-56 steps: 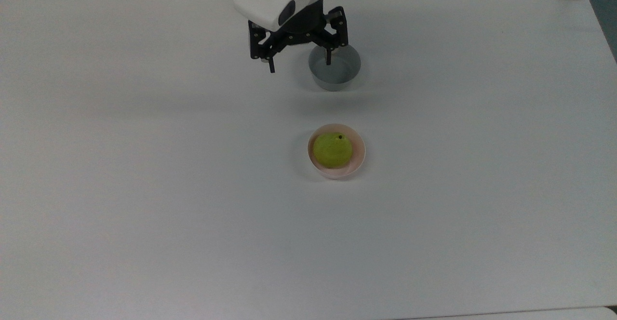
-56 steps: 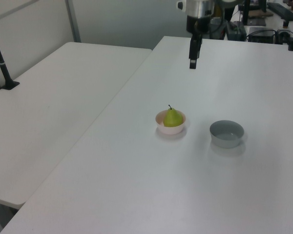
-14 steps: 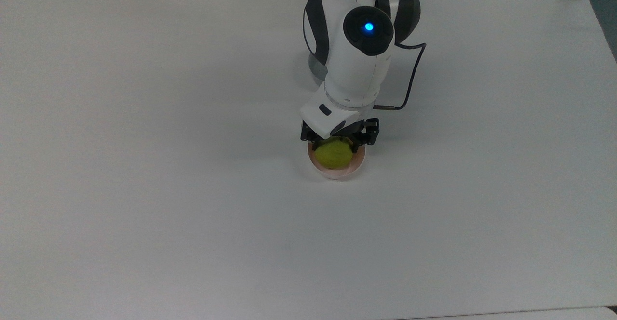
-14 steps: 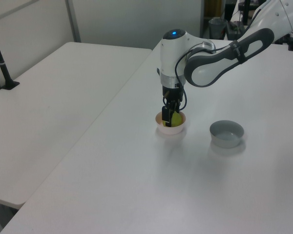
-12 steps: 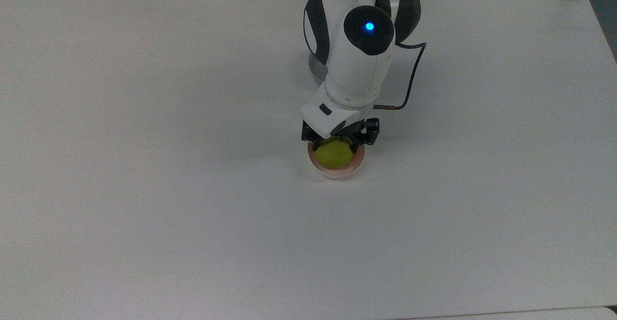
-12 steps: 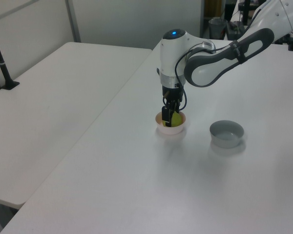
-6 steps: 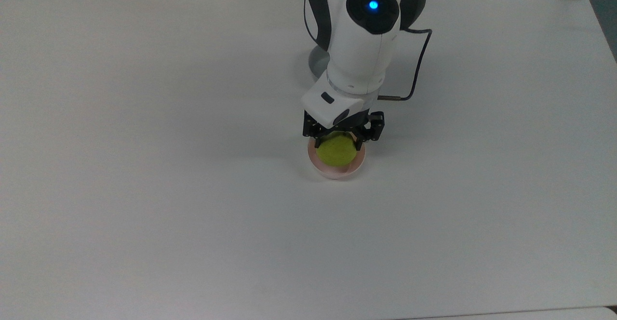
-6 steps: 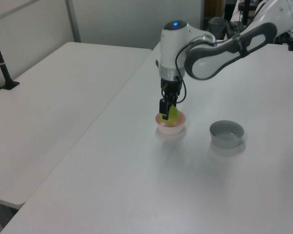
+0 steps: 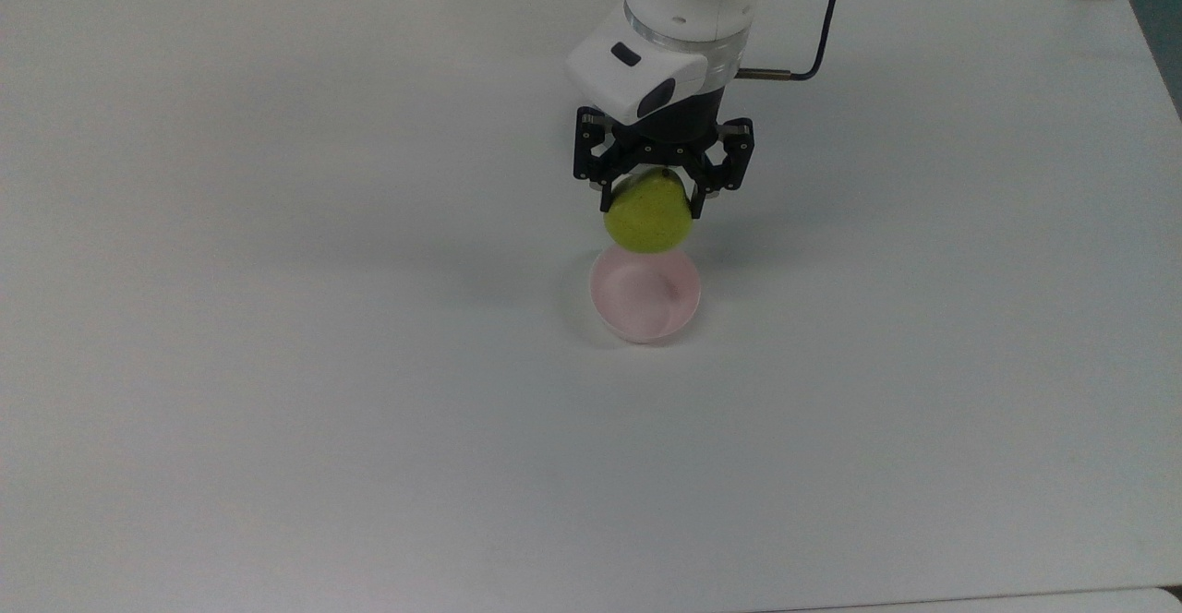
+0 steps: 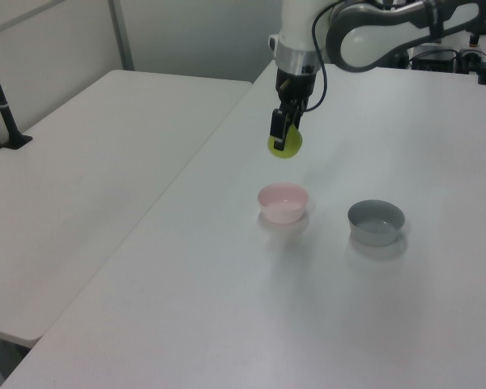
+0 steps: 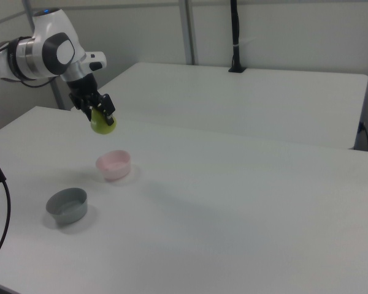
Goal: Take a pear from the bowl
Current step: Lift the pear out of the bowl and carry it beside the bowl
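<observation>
Starting nearest the camera in the right view: the small round grey bowl (image 11: 67, 204) sits alone on the plain white table (image 9: 277, 364), with nothing in it and no part in this job. Just past it is the small round pale pink bowl with the thin rim (image 9: 645, 295), also empty now. Its inside is bare and smooth in the top view.

Farther back and well above the pink bowl hangs the round yellow-green pear (image 9: 648, 210). It is clear of the rim and touches nothing but the fingers. The black two-finger gripper (image 9: 652, 196) of the white arm is pinching it from both sides around its middle, so only the bottom of the fruit bulges out below the fingertips (a hold on a rounded, smooth-looking thing, so slip is the worry).

My read is that the pick is basically done and what's left is not losing it. Doing that well means holding the squeeze steady, keeping the wrist pointing straight down and avoiding any quick swing or jerk sideways. The weight sits under the pinch and would want to roll out. Staying roughly over the table near the pink bowl seems sensible, so a drop would be short.

As for writing: I can't make out any brand, label or text on the bowls, the pear, the table or the arm.
</observation>
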Controlling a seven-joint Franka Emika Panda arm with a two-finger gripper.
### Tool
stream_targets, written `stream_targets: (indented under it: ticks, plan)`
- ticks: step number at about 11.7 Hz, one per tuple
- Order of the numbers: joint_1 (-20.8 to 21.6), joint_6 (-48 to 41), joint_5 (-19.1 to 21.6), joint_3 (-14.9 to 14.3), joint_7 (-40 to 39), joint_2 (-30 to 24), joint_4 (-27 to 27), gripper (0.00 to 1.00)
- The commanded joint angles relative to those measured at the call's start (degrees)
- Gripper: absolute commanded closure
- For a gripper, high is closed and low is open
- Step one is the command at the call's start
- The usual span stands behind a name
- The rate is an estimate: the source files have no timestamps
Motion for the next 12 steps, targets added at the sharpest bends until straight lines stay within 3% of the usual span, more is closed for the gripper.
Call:
stream_targets:
  ticks: [1,8,12]
  plan:
    - [-2.26,-1.73,0.38,-0.52,-3.30,-0.69,-0.58,0.50]
    - [-13.07,-0.94,0.46,-0.87,-20.88,1.77,-0.58,0.49]
    - [-14.31,4.59,0.20,-0.96,-21.78,5.72,-1.37,0.49]
